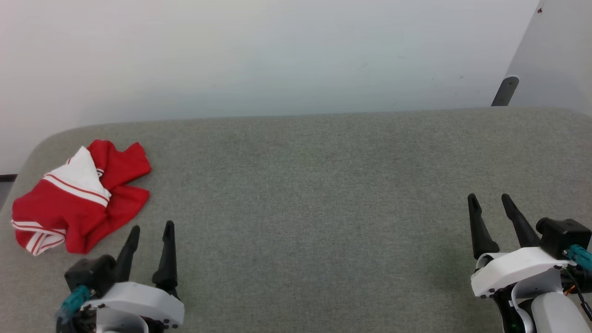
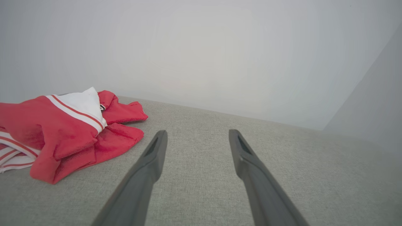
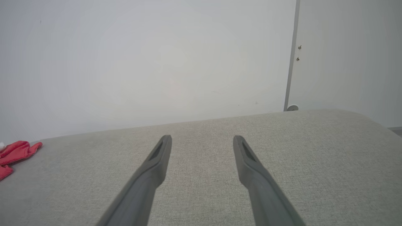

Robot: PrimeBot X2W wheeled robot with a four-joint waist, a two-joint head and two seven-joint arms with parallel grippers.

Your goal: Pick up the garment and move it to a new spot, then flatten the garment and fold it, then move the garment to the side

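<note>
**Soft, crumpled shirt [image 1: 78,199] waits at the far left, both pincers empty**

The shirt lies in a loose heap at the left end of the table [image 1: 323,208], close to its rounded corner. It is just beyond the left gripper [image 1: 152,225] and a little to its left, not touching it. That gripper's two dark, tapered fingers stand apart with nothing between them. The right gripper [image 1: 489,197], well apart at the right end, is spread and empty too.

The cloth looks thin, light and limp: a red knit with a faint mesh grain, bunched into soft ridges and overlapping flaps. A white panel [image 1: 78,178] edged with red stripes lies across the top, and striped red-and-white trim [image 1: 32,233] curls at the near left edge. No lettering can be read in this heap.

It should weigh very little and drape as soon as it is lifted, so a single pinch will likely leave it dangling in a bundle. The best hold is probably a raised fold or a trimmed edge, where the doubled fabric gives the slim fingers more to bite on. The red flap on the right side of the heap is the one nearest the left gripper. The table's grey woven cover looks slightly rough, so the cloth may drag on it rather than slide.
</note>
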